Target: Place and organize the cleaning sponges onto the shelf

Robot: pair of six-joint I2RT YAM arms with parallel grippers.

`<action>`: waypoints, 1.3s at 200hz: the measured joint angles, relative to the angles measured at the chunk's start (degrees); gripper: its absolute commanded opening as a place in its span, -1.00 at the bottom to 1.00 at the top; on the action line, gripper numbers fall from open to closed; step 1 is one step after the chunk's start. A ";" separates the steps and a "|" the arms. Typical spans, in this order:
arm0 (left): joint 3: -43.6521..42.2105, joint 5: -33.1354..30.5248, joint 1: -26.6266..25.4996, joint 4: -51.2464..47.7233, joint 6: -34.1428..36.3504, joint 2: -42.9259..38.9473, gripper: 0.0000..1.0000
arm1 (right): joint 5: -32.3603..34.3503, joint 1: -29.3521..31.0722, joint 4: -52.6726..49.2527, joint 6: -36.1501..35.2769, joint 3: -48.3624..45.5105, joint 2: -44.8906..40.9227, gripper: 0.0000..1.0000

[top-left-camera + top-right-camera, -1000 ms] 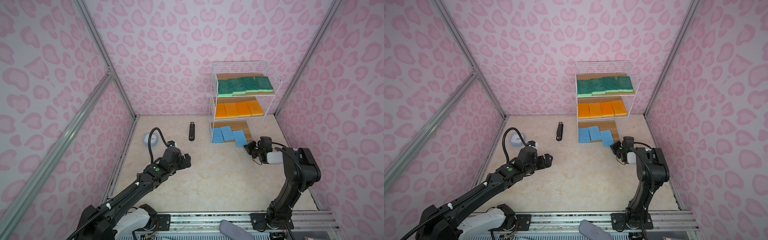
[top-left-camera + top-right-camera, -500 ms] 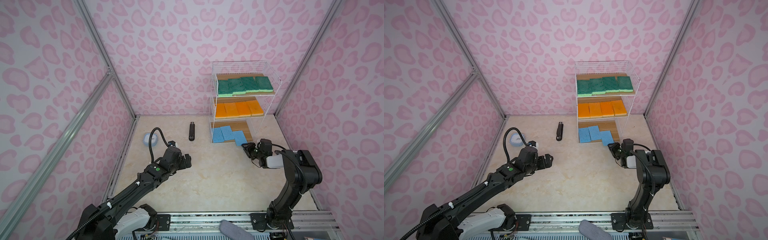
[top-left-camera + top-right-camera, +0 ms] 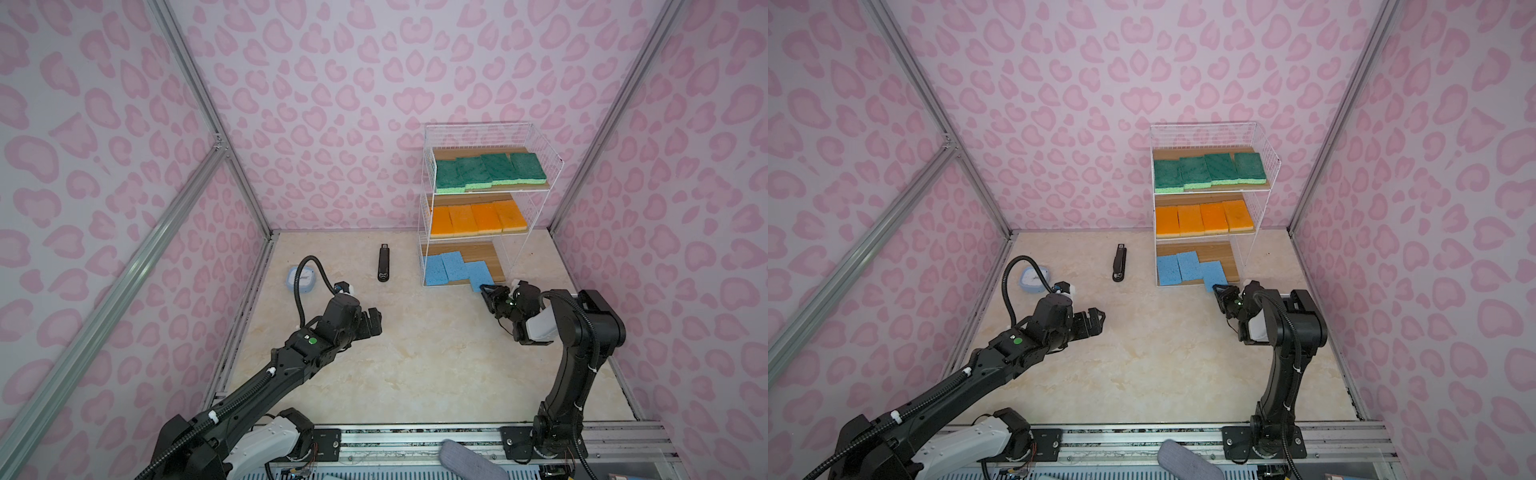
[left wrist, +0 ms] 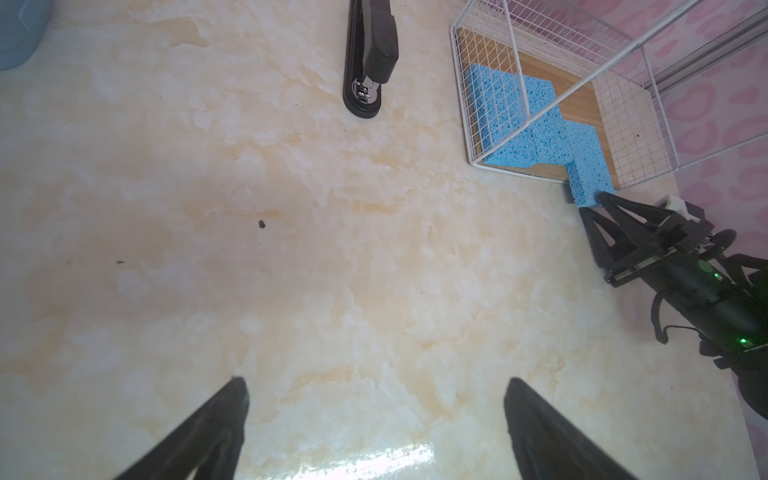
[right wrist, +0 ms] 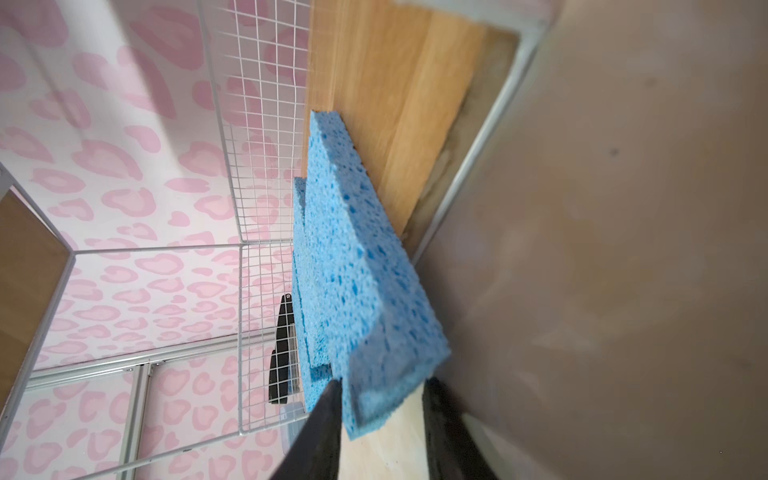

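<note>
Placement of the last sponge, in hand at the bottom tier; white wire shelf point(image 3: 547, 158) stands at the rear right of the worktop point(image 3: 415, 357), against the back wall.

Contents by tier: top board, four green sponges point(image 3: 490, 170) in a slightly staggered row; middle board, four orange sponges point(image 3: 478, 218) side by side; bottom board, three blue sponges point(image 3: 444, 266), two lying square at its left, the third blue sponge point(image 5: 365, 291) set further forward with its near end overhanging the board's front edge; the right part of that board is bare.

At that overhanging end lies the right claw point(image 3: 486, 291), a finger on either side of it; the wrist view is clear there, and the jaws are closing on the sponge. Over open worktop, well apart from the shelf, hangs the left claw point(image 3: 372, 320), jaws spread wide and empty.

No sponge lies loose on the worktop in both top views, so the task appears almost done; what is left is to seat the third sponge in line with its neighbours. The next move calls for a short, level push or carry toward the back of the tier, kept under the middle board and clear of the side mesh; then a clean release.

A black stapler point(image 3: 384, 264) and a small blue device point(image 3: 302, 279) rest on the worktop left of the shelf.
</note>
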 measured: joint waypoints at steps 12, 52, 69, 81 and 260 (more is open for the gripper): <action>-0.02 -0.09 0.00 -0.48 0.00 -0.37 0.95 | 0.72 0.00 0.98 0.74 -0.28 0.26 -0.63; -0.02 -0.39 0.20 -1.29 0.02 -0.59 0.95 | 2.25 -0.24 2.93 1.81 -2.40 -0.46 -0.82; -0.02 -0.39 0.20 -1.29 0.02 -0.55 0.95 | 2.80 -0.63 3.02 2.19 -3.15 -1.49 -0.85; -0.02 -0.39 0.20 -1.29 0.02 -0.55 0.95 | 3.69 -0.92 3.06 2.25 -3.50 -2.19 -0.86; -0.42 -0.42 1.01 -2.14 1.16 -0.57 0.95 | 8.13 1.38 -11.78 -2.62 14.01 0.50 -0.86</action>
